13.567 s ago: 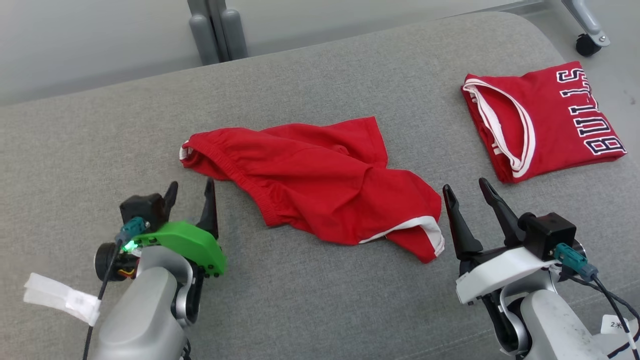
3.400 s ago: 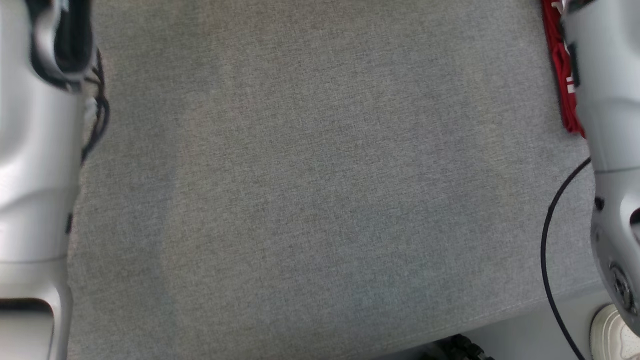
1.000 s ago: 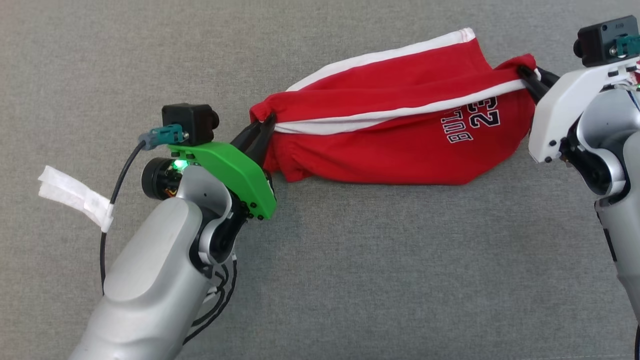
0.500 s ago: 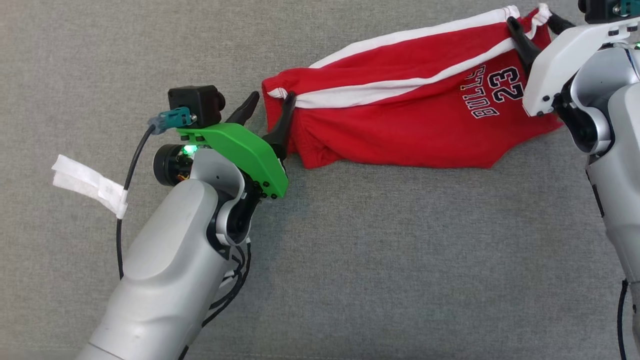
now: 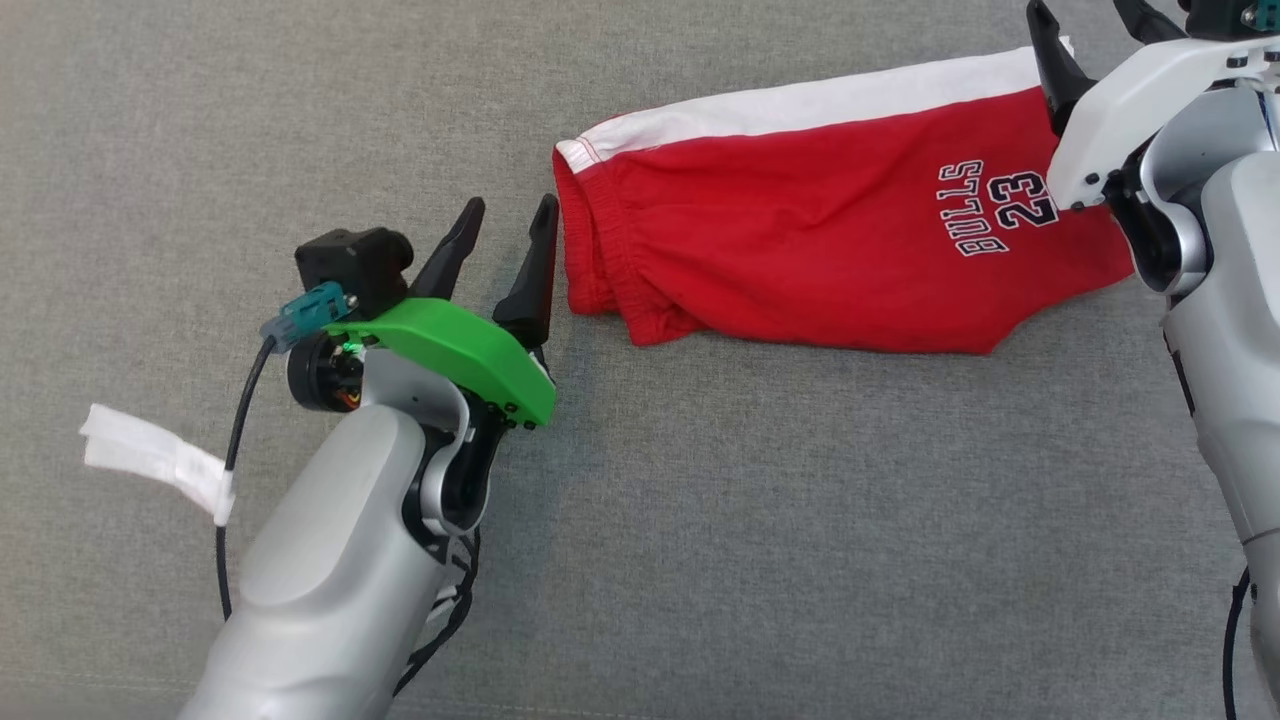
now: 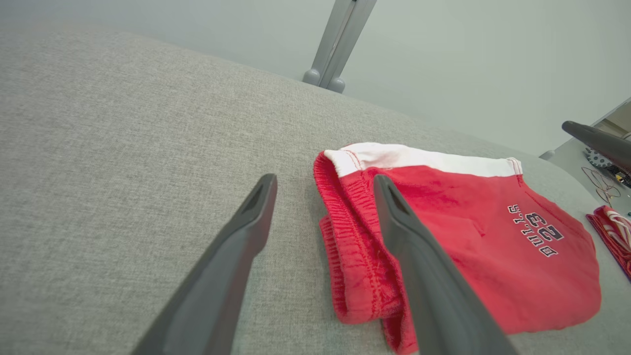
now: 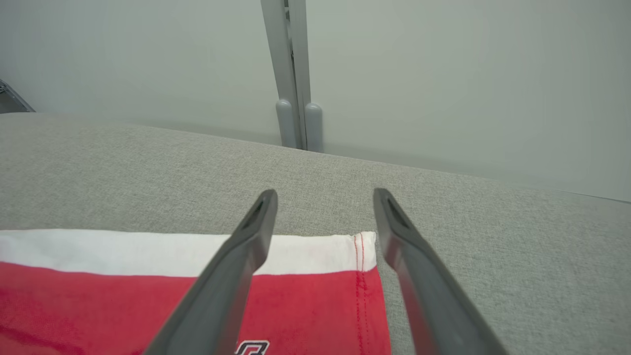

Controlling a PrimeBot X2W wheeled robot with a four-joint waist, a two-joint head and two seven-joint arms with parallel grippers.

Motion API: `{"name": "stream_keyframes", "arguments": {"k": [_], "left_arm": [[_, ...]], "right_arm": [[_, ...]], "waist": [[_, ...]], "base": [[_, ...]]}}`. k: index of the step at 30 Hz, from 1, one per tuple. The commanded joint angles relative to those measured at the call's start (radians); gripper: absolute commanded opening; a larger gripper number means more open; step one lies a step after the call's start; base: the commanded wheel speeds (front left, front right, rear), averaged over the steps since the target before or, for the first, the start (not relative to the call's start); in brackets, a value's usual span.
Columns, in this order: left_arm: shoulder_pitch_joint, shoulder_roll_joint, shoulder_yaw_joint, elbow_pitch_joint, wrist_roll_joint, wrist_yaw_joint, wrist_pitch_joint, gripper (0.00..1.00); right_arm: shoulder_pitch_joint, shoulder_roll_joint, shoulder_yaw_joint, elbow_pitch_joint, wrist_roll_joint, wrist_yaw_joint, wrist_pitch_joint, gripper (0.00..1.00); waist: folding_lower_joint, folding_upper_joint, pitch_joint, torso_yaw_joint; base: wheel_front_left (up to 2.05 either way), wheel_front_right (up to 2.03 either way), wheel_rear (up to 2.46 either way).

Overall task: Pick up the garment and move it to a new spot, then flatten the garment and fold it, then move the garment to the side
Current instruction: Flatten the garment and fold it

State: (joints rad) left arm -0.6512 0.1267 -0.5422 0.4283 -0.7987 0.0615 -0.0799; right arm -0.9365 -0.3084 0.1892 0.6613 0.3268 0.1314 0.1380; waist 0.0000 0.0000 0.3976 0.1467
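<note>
The garment (image 5: 840,240), red shorts with a white side stripe and "BULLS 23" lettering, lies spread on the grey cushion (image 5: 700,560). My left gripper (image 5: 505,225) stands open just left of the elastic waistband, touching nothing. In the left wrist view the left gripper (image 6: 325,182) frames the waistband edge of the garment (image 6: 468,231) from above. My right gripper (image 5: 1090,25) is open over the garment's far right corner. The right wrist view shows the right gripper (image 7: 325,195) spread above the white-striped corner of the garment (image 7: 123,296), holding nothing.
A second red garment (image 6: 611,231) lies at the cushion's right end. A grey metal post (image 7: 293,74) stands behind the cushion against a pale wall. A white tape tag (image 5: 150,460) hangs from my left arm's cable. Bare cushion stretches in front of the shorts.
Both grippers have opened and let go of the garment's two ends. The shorts have settled flat on the cushion, and my left gripper has drawn back a little to the left.
</note>
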Motion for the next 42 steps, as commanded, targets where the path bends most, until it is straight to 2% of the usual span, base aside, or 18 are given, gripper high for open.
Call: {"name": "stream_keyframes", "arguments": {"k": [1,8,11,14,18,25,35,42], "left_arm": [[0.027,0.016,0.008,-0.007,0.013,-0.005,-0.029,1.00],[0.150,0.066,0.028,-0.070,0.075,-0.001,-0.166,1.00],[0.218,0.075,0.065,-0.119,0.116,0.003,-0.184,1.00],[0.288,0.055,0.145,-0.200,0.182,0.001,-0.185,1.00],[0.389,0.017,0.253,-0.289,0.303,-0.040,-0.185,1.00],[0.481,-0.053,0.380,-0.323,0.457,-0.135,-0.185,1.00],[0.484,-0.076,0.423,-0.310,0.474,-0.175,-0.185,1.00],[0.478,-0.076,0.423,-0.303,0.452,-0.179,-0.185,1.00]], "right_arm": [[0.013,-0.008,0.005,0.006,0.015,-0.002,-0.006,1.00],[0.097,-0.039,0.000,0.024,0.073,-0.002,0.047,1.00],[0.142,-0.046,-0.019,0.026,0.095,-0.002,0.090,1.00],[0.173,-0.052,-0.044,0.031,0.106,-0.002,0.119,1.00],[0.196,-0.052,-0.088,0.045,0.095,-0.002,0.145,1.00],[0.172,-0.022,-0.180,0.098,0.047,-0.002,0.165,1.00],[0.136,0.037,-0.277,0.213,-0.051,-0.002,0.183,1.00],[0.149,0.125,-0.254,0.266,-0.080,0.003,0.219,1.00]], "waist": [[0.0000,0.0000,-0.029,-0.004],[0.0000,0.0000,-0.100,-0.015],[0.0000,0.0000,-0.122,-0.013],[0.0000,0.0000,-0.132,-0.008],[0.0000,0.0000,-0.132,0.004],[0.0000,0.0000,-0.094,0.041],[0.0000,0.0000,-0.056,0.091],[0.0000,0.0000,-0.056,0.096]], "base": [[0.00,0.00,0.00],[0.00,0.00,0.00],[0.00,0.00,0.00],[0.00,0.00,0.00],[0.00,0.00,0.00],[0.00,0.00,0.00],[0.00,0.00,0.00],[0.00,0.00,0.00]]}}
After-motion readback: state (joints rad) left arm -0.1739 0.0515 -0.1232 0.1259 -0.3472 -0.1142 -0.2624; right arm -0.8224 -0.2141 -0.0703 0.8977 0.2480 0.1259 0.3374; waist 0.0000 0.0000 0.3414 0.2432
